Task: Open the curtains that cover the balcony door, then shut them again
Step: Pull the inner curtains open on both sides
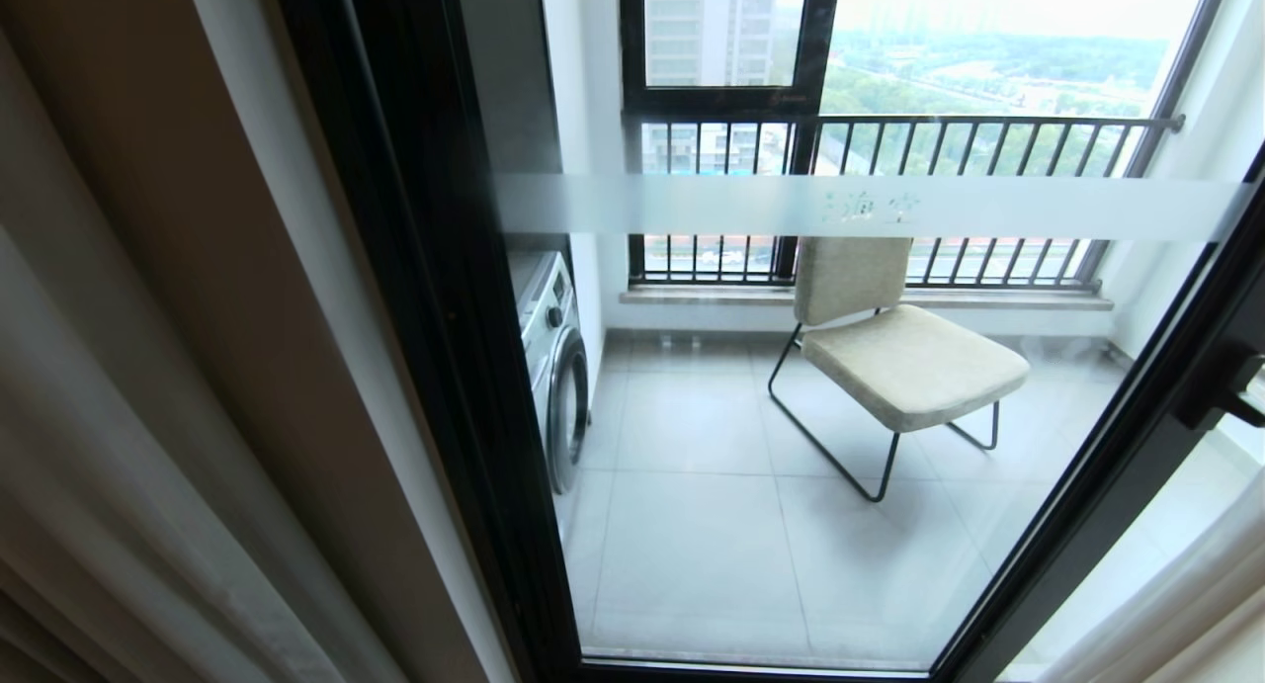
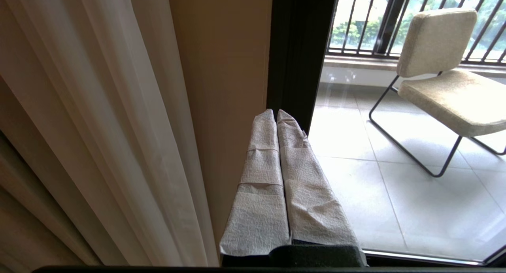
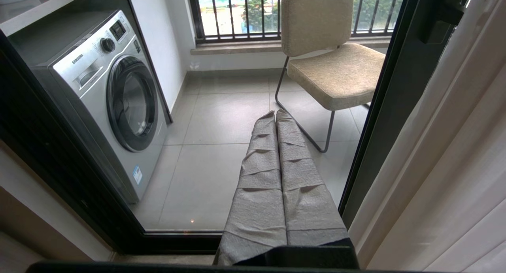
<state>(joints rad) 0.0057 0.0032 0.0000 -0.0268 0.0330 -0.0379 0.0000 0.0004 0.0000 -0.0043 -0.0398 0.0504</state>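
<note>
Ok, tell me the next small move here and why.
Probably reach the left end effector toward the curtains gathered beside it and start drawing them across. The balcony door already stands uncovered, with the chair and washing machine plainly visible through it, and both end effectors are shut and hold nothing; the right end effector faces the glass.

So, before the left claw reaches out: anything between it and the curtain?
Nothing visible. The left claw, shut, points at the door frame; the curtain hangs beside it with only bare wall between.
</note>
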